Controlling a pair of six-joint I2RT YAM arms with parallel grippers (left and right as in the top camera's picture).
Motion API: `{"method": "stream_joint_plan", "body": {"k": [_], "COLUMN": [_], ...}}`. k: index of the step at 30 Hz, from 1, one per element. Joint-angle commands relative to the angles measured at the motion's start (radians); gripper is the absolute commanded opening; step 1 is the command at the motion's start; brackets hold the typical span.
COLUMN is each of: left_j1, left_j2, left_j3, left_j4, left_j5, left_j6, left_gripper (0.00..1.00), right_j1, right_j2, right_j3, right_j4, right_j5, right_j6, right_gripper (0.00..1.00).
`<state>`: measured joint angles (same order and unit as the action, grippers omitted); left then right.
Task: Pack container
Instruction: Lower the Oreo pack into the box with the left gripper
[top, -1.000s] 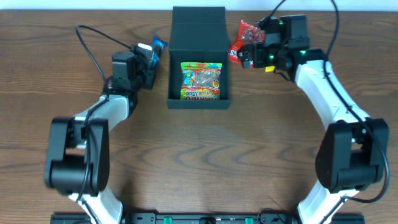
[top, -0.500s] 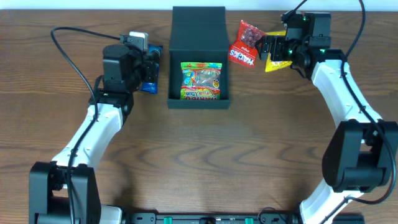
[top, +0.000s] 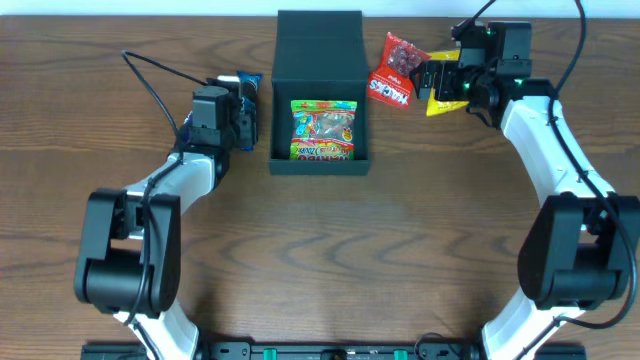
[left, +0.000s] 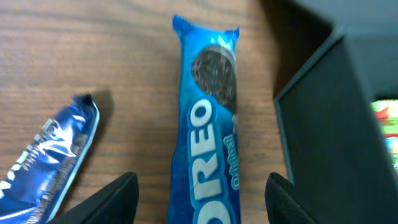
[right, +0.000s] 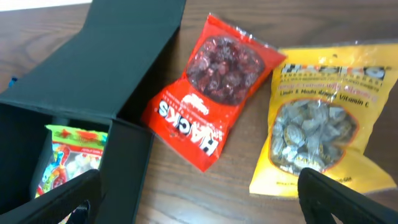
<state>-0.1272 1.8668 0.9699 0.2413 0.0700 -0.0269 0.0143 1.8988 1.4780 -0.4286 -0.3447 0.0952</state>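
The container, a dark square box with its lid flipped open at the back, holds a colourful gummy packet. My left gripper is open just left of the box. In the left wrist view its fingers straddle a blue Oreo packet lying flat, without closing on it. My right gripper is open and empty, right of the box. In the right wrist view its fingers hover near a red Hacks packet and a yellow packet.
A second, shiny blue wrapper lies left of the Oreo packet. The box wall stands close to the right of my left gripper. The red packet and the yellow packet lie flat on the wooden table.
My right gripper has moved right, off the red packet, uncovering the yellow one. My left arm is still beside the box, over the Oreo packet.
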Motion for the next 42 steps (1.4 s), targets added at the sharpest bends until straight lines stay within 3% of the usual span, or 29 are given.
{"method": "stream_joint_plan", "body": {"k": [1, 13, 14, 20, 23, 31, 38, 42], "left_j1": [0.001, -0.029, -0.031, -0.031, -0.031, -0.036, -0.126, -0.215], "left_j2": [0.044, 0.157, 0.166, 0.160, 0.127, -0.095, -0.257, -0.262], "left_j3": [0.015, 0.015, 0.015, 0.015, 0.015, 0.015, 0.015, 0.015], "left_j4": [0.011, 0.064, 0.063, 0.075, 0.075, 0.070, 0.031, -0.024], "left_j5": [-0.017, -0.038, -0.051, -0.092, -0.122, -0.130, -0.121, -0.122], "left_j6": [0.004, 0.005, 0.005, 0.005, 0.005, 0.004, 0.003, -0.096], "left_gripper": [0.64, 0.58, 0.55, 0.14, 0.07, 0.06, 0.06, 0.06], "right_j1": [-0.007, -0.007, -0.007, -0.007, -0.007, -0.008, -0.009, -0.009], "right_j2": [-0.027, -0.027, -0.027, -0.027, -0.027, -0.027, -0.027, -0.027], "right_j3": [0.022, 0.022, 0.022, 0.022, 0.022, 0.022, 0.022, 0.022], "right_j4": [-0.014, -0.036, -0.036, -0.035, -0.035, -0.035, -0.035, -0.032], "right_j5": [-0.012, -0.012, -0.012, -0.011, -0.011, -0.011, -0.011, -0.011], "right_j6": [0.005, 0.005, 0.005, 0.005, 0.005, 0.006, 0.032, 0.032], "right_gripper": [0.99, 0.99, 0.99, 0.99, 0.99, 0.99, 0.99, 0.99]}}
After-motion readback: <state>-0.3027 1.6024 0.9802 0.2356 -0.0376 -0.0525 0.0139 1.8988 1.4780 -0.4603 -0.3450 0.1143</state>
